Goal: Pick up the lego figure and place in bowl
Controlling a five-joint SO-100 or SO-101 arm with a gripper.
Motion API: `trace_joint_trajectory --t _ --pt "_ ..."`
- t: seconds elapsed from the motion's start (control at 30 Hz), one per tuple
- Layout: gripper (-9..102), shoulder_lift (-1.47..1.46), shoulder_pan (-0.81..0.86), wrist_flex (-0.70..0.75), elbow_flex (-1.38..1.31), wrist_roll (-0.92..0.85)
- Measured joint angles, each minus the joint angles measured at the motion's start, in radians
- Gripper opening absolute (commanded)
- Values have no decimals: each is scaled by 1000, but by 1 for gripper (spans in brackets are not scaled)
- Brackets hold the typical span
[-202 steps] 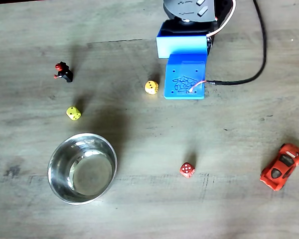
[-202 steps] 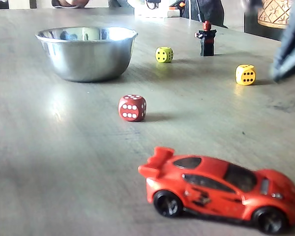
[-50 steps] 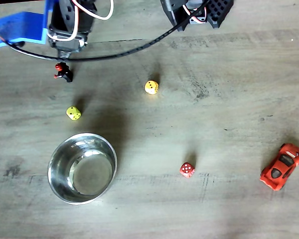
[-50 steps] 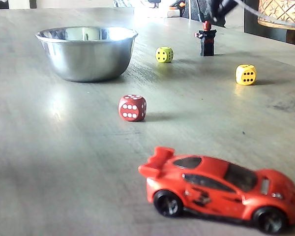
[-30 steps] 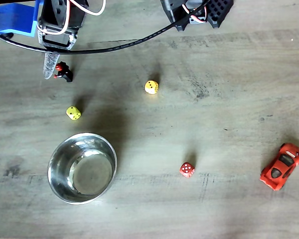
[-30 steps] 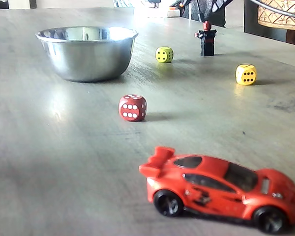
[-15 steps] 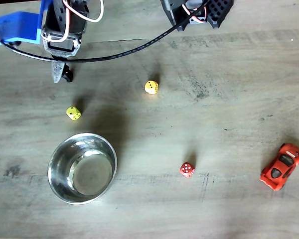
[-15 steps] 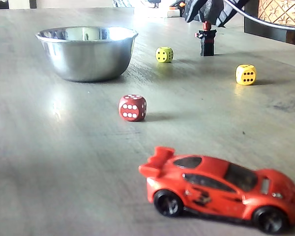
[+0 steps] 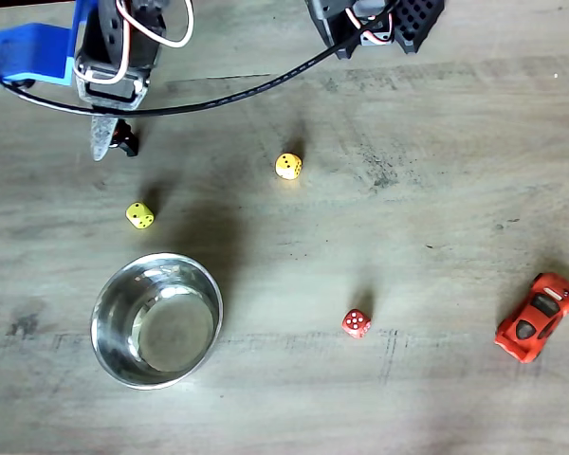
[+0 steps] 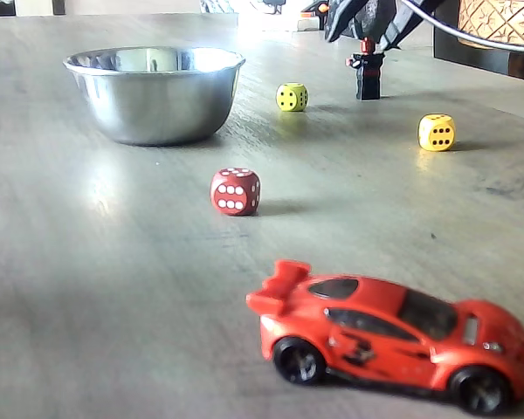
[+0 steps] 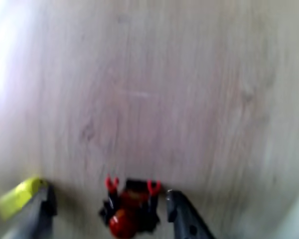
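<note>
Gripper: the gripper (image 11: pixel 109 211) hangs over the lego figure (image 11: pixel 129 209), jaws spread wide, one finger (image 11: pixel 184 219) on each side, nothing gripped.
Lego figure: upright on the wooden table (image 9: pixel 408 237) at the far edge, under the arm, in a fixed view (image 10: pixel 368 68).
Bowl: the steel bowl (image 9: pixel 104 308) sits well apart.
Nearby: a yellow-green die (image 9: pixel 139 215) lies between figure and bowl.

We see our gripper (image 9: pixel 107 142) over the lego figure (image 9: pixel 126 142), with 1 yellow die (image 9: pixel 139 215) nearer the bowl (image 9: pixel 104 303).
</note>
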Motion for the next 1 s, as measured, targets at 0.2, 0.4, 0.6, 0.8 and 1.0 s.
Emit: trace_joint_trajectory --t 0.2,0.4,0.6,0.8,1.0 --pt "27 -43 5 -38 0 0" --pt "27 -71 8 -38 0 0" --pt "26 -106 8 -43 0 0" --pt "26 -124 8 -43 0 0" --pt "26 -127 8 -43 0 0"
